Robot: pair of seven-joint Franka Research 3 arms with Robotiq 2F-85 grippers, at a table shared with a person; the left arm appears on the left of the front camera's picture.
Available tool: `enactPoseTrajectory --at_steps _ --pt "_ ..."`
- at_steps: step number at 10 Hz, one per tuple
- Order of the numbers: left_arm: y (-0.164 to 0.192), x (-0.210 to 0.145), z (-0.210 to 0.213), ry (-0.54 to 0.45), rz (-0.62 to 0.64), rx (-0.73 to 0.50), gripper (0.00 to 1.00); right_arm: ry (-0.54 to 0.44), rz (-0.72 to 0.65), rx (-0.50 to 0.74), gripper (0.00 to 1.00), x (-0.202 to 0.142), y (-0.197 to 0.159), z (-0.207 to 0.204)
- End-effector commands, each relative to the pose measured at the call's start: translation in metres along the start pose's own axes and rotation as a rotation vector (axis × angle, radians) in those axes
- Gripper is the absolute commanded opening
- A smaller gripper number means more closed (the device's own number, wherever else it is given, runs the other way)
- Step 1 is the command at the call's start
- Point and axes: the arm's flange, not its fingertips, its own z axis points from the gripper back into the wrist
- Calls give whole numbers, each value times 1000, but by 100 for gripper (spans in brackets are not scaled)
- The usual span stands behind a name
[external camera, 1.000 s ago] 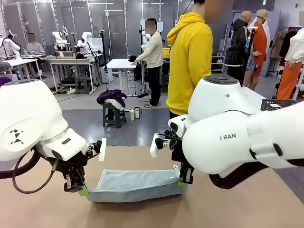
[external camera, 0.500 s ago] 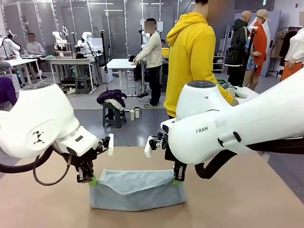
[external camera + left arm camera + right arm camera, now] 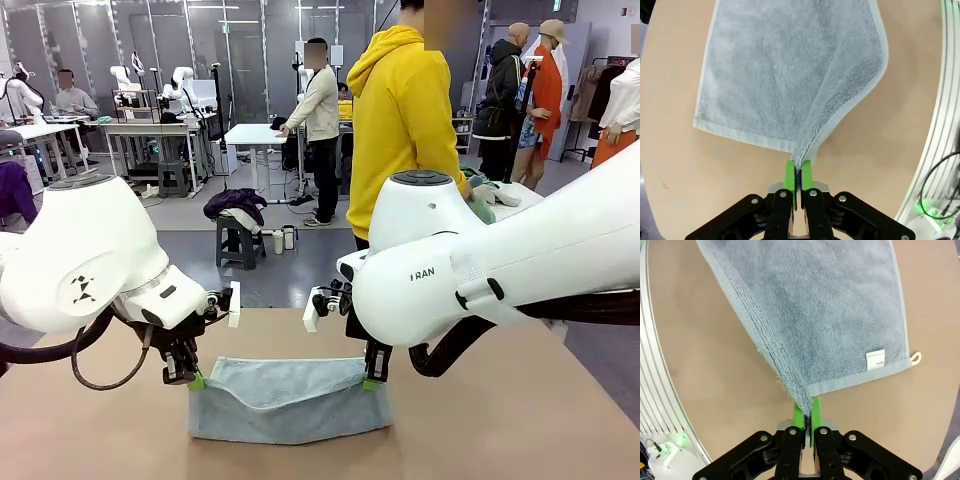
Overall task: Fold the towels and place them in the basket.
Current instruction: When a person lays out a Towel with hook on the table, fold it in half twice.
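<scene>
Left gripper (image 3: 196,381) pinching one raised corner of the grey-blue towel (image 3: 288,412), towel half folded on the tan table (image 3: 500,420), long axis left to right, right gripper (image 3: 372,382) clamped on the other raised corner.

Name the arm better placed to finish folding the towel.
Neither alone. The left gripper and right gripper each pinch one raised corner of the towel, about level, so both should probably move together.
</scene>
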Motion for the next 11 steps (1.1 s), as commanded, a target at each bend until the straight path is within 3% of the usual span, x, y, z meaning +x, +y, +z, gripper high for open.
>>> enactPoseTrajectory --at_steps 1,4,7,11 --pt "16 11 -3 8 -32 68 6 20 19 -18 7 18 -14 -8" --pt "58 34 -35 68 -41 11 6 93 -52 46 7 35 -55 -28" --pt "86 36 -71 131 22 -55 6 177 -115 46 7 43 -88 -52" --pt "108 26 -89 130 77 -40 6 182 -154 22 7 44 -119 -78"
